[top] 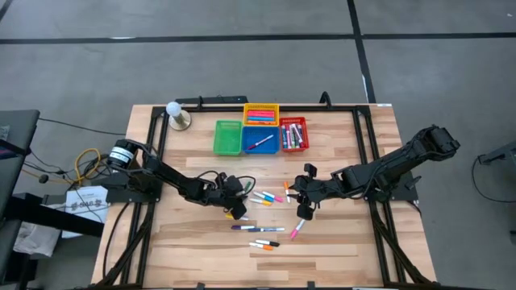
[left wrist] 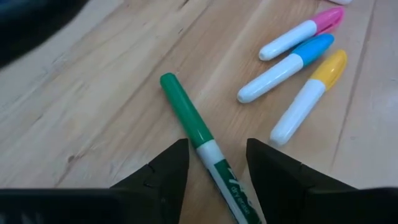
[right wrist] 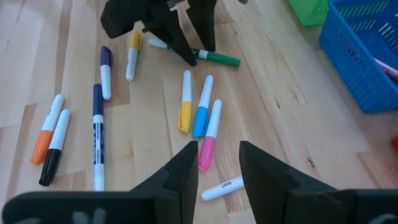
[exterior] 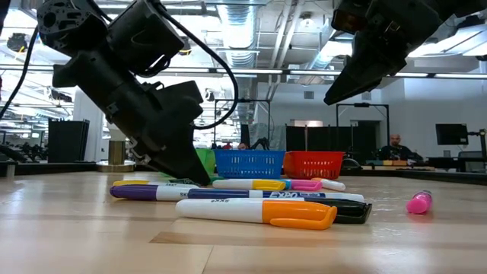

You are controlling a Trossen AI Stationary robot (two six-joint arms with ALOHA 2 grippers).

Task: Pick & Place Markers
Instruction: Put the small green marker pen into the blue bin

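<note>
The left gripper (left wrist: 216, 163) is down at the table, fingers part-way open and straddling a green-capped marker (left wrist: 194, 127) that lies flat on the wood between them. The jaws have not closed on it, so nothing is held yet; my read is that this is the moment just before a pinch. In the overhead view that gripper (top: 232, 200) sits left of the loose pile, near the middle of the table.

The right gripper (right wrist: 214, 163) hangs above the table over a pink-capped marker (right wrist: 210, 142), its fingers part-way open and holding nothing. Beside that one lie a blue-capped marker (right wrist: 202, 115) and a yellow-capped marker (right wrist: 185, 106), side by side and nearly touching.

Now the score. At the far edge, the orange basket (top: 261, 107) already holds a few markers, the red basket (top: 293, 146) has several, and the blue basket (top: 260, 150) has at least one; the green basket (top: 227, 148) looks bare. Still out on the table: the trio, the green one, a purple-capped marker (right wrist: 105, 68), an orange-capped marker (right wrist: 45, 132), a black-capped one and a few more. I would say the job is well under way but far from done, with about a dozen left to lift and drop.
</note>
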